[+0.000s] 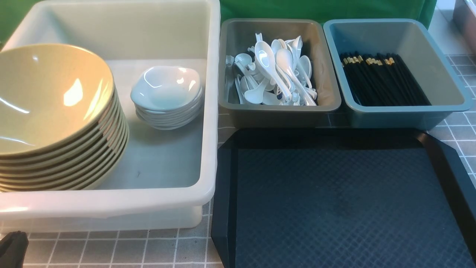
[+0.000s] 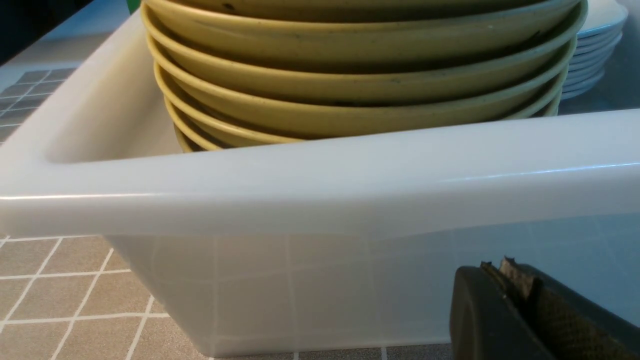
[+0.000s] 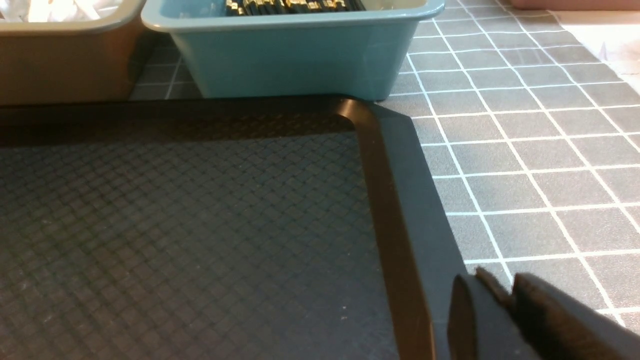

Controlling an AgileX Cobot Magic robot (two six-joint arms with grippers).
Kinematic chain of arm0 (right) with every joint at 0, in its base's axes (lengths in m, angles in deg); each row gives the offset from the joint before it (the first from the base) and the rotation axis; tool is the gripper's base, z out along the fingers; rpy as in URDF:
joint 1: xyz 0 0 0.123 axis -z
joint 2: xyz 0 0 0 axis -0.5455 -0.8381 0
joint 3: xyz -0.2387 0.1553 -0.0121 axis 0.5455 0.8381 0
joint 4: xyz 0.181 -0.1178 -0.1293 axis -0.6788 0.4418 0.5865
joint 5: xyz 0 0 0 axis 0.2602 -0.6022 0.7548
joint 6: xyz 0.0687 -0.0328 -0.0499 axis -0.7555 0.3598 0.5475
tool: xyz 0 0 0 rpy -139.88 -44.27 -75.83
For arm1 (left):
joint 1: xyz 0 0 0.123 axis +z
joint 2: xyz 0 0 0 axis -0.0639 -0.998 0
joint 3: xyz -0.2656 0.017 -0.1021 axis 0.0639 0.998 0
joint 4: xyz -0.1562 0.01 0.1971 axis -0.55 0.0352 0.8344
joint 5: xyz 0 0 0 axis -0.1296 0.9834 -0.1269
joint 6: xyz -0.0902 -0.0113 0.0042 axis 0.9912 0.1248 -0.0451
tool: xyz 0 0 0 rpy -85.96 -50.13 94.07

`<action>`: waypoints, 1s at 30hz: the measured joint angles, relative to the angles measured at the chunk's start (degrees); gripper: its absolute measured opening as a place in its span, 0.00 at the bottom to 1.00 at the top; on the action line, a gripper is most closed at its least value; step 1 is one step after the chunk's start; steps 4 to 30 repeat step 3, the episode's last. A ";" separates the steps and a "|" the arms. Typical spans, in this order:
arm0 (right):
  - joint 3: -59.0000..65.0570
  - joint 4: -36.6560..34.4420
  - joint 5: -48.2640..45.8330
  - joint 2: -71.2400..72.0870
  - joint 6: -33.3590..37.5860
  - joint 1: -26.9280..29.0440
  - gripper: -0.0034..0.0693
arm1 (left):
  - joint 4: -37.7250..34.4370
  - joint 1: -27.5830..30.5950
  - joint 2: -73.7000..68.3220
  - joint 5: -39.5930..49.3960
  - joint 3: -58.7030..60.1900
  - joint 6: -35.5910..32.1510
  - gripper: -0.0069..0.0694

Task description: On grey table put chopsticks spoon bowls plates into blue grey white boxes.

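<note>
On the grey table (image 1: 111, 249) the white box (image 1: 111, 203) holds a stack of mustard bowls (image 1: 48, 96) and a stack of small white plates (image 1: 165, 87). White spoons (image 1: 275, 70) fill the grey box (image 1: 279, 109), and black chopsticks (image 1: 383, 80) lie in the blue box (image 1: 405, 111). My left gripper (image 2: 495, 267) is shut and empty, low beside the white box's near wall (image 2: 320, 185); its tip shows at the front view's bottom left (image 1: 13, 247). My right gripper (image 3: 500, 285) hovers over the tray's right rim, jaws slightly parted, nothing between them.
A flat black textured tray (image 1: 334, 201) lies in front of the grey and blue boxes with nothing on it. Its right rim (image 3: 395, 225) borders bare tiled table (image 3: 525, 150). A green backdrop stands behind the boxes.
</note>
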 joint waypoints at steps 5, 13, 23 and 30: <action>0.00 0.00 0.00 0.00 0.00 0.00 0.17 | 0.00 0.00 0.00 0.00 0.00 0.00 0.08; 0.00 0.00 0.00 0.00 0.00 0.00 0.17 | 0.00 0.00 0.00 0.00 0.00 0.00 0.08; 0.00 0.00 0.00 0.00 0.00 0.00 0.17 | 0.00 0.00 0.00 0.00 0.00 0.00 0.08; 0.00 0.00 0.00 0.00 0.00 0.00 0.17 | 0.00 0.00 0.00 0.00 0.00 0.00 0.08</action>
